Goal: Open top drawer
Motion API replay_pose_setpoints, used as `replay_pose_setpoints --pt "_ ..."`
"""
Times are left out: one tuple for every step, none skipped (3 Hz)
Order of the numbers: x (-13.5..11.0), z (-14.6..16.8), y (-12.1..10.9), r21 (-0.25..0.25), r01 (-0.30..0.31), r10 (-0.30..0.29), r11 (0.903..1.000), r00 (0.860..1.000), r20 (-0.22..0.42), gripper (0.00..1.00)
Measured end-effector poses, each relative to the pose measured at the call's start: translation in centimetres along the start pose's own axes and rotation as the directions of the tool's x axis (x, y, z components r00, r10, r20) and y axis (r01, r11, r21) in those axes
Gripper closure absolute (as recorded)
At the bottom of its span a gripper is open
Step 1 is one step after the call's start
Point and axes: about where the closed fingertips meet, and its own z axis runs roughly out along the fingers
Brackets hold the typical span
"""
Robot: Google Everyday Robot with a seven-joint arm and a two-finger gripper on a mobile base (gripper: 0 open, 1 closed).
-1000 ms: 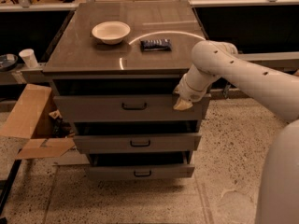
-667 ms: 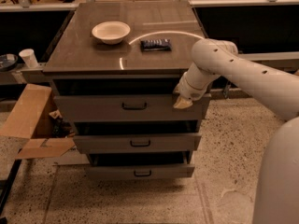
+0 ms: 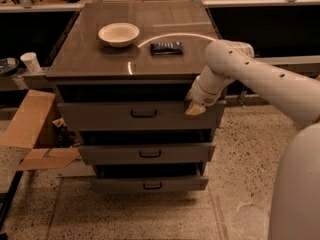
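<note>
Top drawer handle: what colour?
Black handle, camera view; the end effector sits at the top drawer's right end.

Speckled stone floor; cardboard lying left.

Wide grey top drawer (black bar handle) — slightly open, front level, gripper at its right end

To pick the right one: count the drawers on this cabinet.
3, stacked: top drawer, middle drawer below it, bottom drawer lowest. None seems hidden. Gripper at top drawer's right end.
</note>
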Motion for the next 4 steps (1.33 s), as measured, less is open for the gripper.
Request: replay_pose_setpoints --pt "-0.03 -0.14 -0.49 -0.003 0.001 -0.001 1.0000 1.000 0.001 1.00" --pt "-0.04 -0.20 -0.80 -0.003 0.001 -0.001 1.0000 1.000 0.002 1.00" --pt "-0.12 -0.40 -0.85 -0.009 0.004 -0.003 1.0000 1.000 0.007 0.81" --pt "-0.12 -0.40 -0.85 -0.009 0.004 -0.003 1.0000 1.000 0.007 0.50"
